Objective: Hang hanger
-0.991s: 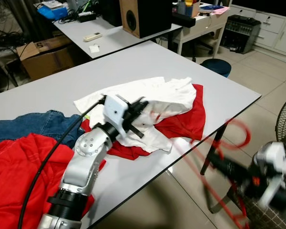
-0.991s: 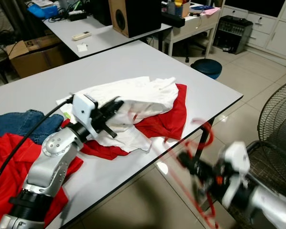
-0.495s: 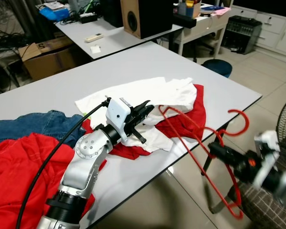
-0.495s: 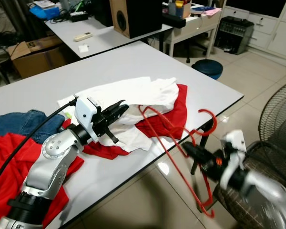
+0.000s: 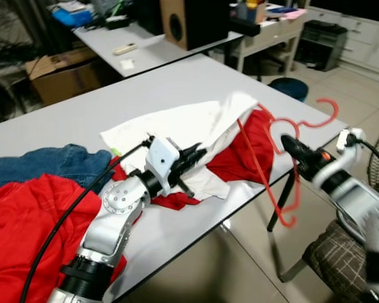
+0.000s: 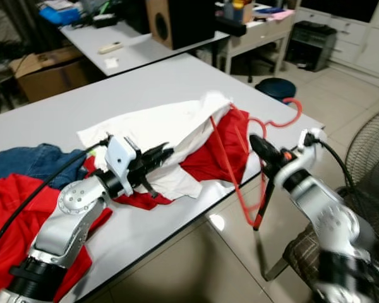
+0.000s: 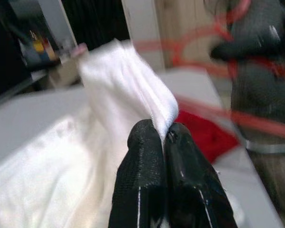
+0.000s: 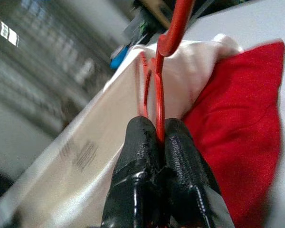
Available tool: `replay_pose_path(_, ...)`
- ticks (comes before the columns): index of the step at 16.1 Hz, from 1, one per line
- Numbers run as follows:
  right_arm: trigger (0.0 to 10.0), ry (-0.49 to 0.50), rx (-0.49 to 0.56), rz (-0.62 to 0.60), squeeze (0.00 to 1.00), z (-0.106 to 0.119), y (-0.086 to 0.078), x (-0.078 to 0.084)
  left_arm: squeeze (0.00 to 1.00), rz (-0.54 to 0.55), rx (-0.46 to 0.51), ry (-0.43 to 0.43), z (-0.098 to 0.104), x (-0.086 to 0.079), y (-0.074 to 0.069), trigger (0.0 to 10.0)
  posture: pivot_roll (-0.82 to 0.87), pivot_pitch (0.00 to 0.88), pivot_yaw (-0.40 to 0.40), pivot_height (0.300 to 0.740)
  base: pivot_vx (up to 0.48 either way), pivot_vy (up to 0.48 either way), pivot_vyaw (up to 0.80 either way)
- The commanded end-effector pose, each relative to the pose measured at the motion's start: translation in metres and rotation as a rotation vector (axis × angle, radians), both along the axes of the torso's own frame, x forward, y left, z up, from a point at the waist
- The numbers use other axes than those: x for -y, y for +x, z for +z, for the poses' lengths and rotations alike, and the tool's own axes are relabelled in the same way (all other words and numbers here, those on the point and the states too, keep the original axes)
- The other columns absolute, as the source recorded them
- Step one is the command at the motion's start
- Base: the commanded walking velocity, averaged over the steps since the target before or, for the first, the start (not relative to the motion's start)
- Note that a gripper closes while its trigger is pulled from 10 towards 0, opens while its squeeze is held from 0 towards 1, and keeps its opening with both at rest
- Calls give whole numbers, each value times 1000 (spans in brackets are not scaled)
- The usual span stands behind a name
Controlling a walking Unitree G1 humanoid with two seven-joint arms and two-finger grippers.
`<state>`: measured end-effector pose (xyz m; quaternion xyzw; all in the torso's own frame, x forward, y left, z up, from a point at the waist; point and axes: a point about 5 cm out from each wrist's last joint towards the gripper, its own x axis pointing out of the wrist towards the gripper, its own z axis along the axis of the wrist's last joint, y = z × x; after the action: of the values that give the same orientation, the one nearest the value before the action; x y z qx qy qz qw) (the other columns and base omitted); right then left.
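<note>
Now the right gripper [image 5: 285, 141] is up at the counter's [image 5: 69, 120] right edge, where half a second ago it hung lower, off the edge over the floor; its fingers [image 8: 145, 156] are clenched on the wire of the red hanger [image 5: 265, 165]. The hanger has risen with it: its hook [image 5: 322, 113] now stands above the counter's right corner, and one arm of it lies under the lifted hem of the white shirt [image 5: 177, 126], against the red garment [image 5: 246, 151] beneath. The left gripper [image 5: 196, 153] stays over the middle of the counter, clamped on a fold of the white shirt, whose right end is now pulled up into a peak where it lay flat before. Jeans [image 5: 44, 165] and another red garment [image 5: 31, 221] lie as before at the counter's left end.
</note>
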<state>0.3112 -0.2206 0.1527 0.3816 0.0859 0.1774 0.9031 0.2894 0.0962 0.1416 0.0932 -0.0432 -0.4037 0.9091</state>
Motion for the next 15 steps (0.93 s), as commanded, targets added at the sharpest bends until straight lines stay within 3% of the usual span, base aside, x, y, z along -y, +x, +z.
replay_pose_path(1,10000,84,-22,-35,0,4,9,-1,0,-35,-50,45,-11,5,-3,0,-57,37,88,740,0,0,0)
replay_pose_path(4,10000,282,-69,-71,0,13,38,-19,0,-140,-67,61,-16,21,-14,0,-48,59,85,740,0,0,0)
replay_pose_path(9,10000,551,-153,-109,0,22,63,-44,0,-169,-40,128,-18,32,-20,0,-9,107,67,740,0,0,0)
replay_pose_path(12,10000,617,-180,-183,0,23,73,-41,0,-237,-44,119,-16,30,-31,0,2,119,69,740,0,0,0)
replay_pose_path(15,10000,611,-187,-263,0,22,79,-38,0,-331,-75,16,-5,37,-45,0,18,123,70,740,0,0,0)
